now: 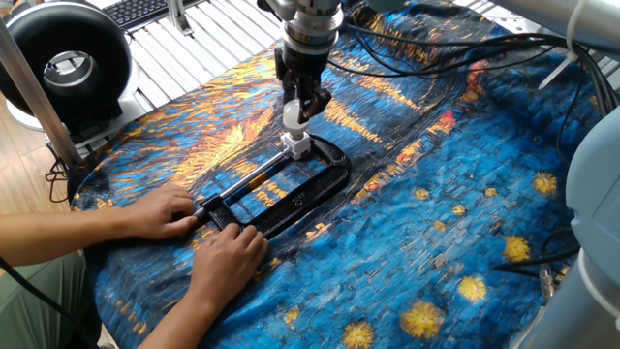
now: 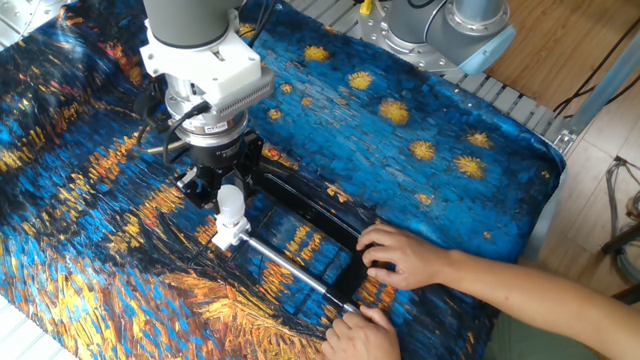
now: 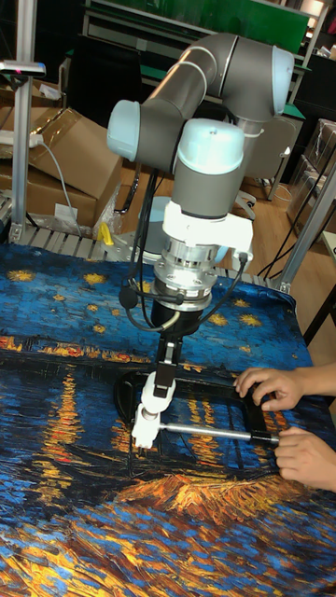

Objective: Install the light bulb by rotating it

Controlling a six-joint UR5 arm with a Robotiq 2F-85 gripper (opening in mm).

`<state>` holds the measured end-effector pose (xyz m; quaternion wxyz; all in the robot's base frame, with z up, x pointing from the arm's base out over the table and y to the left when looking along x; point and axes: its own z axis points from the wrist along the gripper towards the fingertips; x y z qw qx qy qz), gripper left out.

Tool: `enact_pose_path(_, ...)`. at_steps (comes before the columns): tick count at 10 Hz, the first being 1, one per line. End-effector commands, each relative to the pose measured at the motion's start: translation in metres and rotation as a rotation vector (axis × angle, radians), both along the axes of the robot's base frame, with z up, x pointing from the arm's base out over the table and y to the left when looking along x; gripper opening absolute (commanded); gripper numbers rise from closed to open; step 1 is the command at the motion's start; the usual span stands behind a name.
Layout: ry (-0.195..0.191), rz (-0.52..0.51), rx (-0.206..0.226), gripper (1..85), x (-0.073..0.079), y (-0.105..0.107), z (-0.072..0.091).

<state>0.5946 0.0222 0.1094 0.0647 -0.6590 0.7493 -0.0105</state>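
Observation:
The light bulb [image 1: 293, 117] is small, round and white, and stands upright with its neck down on the white square socket block [image 1: 298, 146]. My gripper [image 1: 295, 111] points straight down with its black fingers shut on the bulb. In the other fixed view the bulb [image 2: 230, 200] sits between the fingers of the gripper [image 2: 225, 192], directly over the socket block [image 2: 229, 236]. The tall fixed view shows the bulb [image 3: 152, 395] under the gripper [image 3: 159, 382] and touching the socket block [image 3: 143, 432].
A black bar clamp [image 1: 315, 186] lies flat on the blue and orange painted cloth [image 1: 455, 194] and grips the socket block. A person's two hands [image 1: 165, 211] [image 1: 228, 257] press on the clamp's far end. Cables trail behind my arm. A black fan [image 1: 63, 63] stands at the left.

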Motion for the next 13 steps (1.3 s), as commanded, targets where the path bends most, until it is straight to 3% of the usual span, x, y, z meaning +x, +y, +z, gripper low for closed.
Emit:
enact_pose_path(1,0.001,-0.010,0.009,1.0,-0.0003,0.0002,0.0001)
enact_pose_path(13,-0.006,-0.018,0.023,1.0,0.0013,0.0026,-0.0067)
